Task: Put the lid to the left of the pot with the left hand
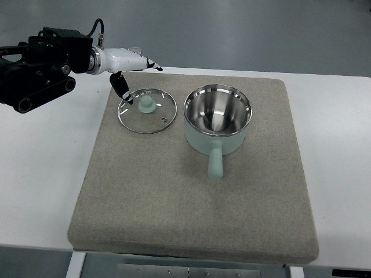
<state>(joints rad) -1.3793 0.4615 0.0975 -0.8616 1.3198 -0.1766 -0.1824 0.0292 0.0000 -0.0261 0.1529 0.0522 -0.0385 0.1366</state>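
Lying flat on the grey mat [191, 208], the glass lid [147, 110] with its pale green knob sits just left of the mint pot [217, 120], not touching it. My left hand [128, 72] hovers over the lid's upper-left rim, fingers loosely spread, gripping nothing. White table [40, 174] surrounds the mat.
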